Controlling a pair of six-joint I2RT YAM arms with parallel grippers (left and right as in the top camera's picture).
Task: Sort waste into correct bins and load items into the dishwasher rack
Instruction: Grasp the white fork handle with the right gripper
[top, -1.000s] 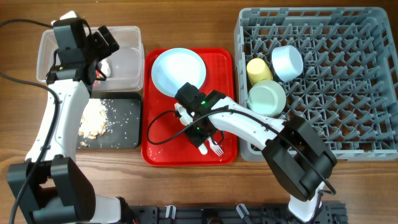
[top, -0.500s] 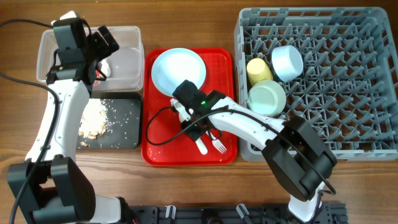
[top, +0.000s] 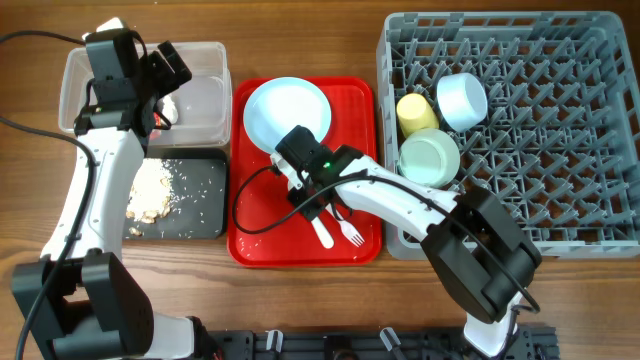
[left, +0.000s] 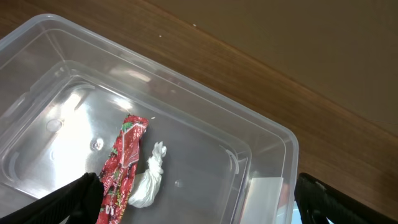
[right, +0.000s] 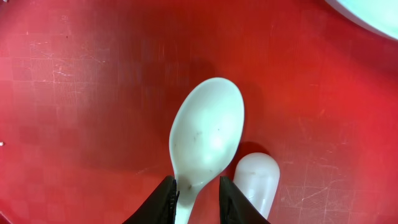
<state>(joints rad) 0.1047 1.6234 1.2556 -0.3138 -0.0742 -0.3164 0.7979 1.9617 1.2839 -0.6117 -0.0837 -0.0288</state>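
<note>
My left gripper (top: 165, 70) hangs open over the clear plastic tub (top: 205, 100), also seen in the left wrist view (left: 199, 196). The red wrapper (left: 121, 165) and white scrap (left: 149, 183) lie in the tub (left: 261, 134). My right gripper (top: 305, 195) is low over the red serving tray (top: 260, 235), its fingers (right: 198, 193) part open around the neck of the white spoon (right: 208, 134). The spoon's handle (top: 322, 234) sticks out beside the white fork (top: 349, 236), whose handle end (right: 255, 180) lies next to the spoon. The pale blue plate (top: 287, 112) sits on the tray's far end.
The black tray (top: 200, 210) holds beige crumbs (top: 148, 192) below the tub. The grey dishwasher rack (top: 560, 150) at right holds the yellow cup (top: 415, 112), pale blue bowl (top: 462, 98) and mint bowl (top: 430, 157).
My right gripper has shifted a little up and left over the red tray, and the spoon handle has not moved with it. The left arm has not moved.
</note>
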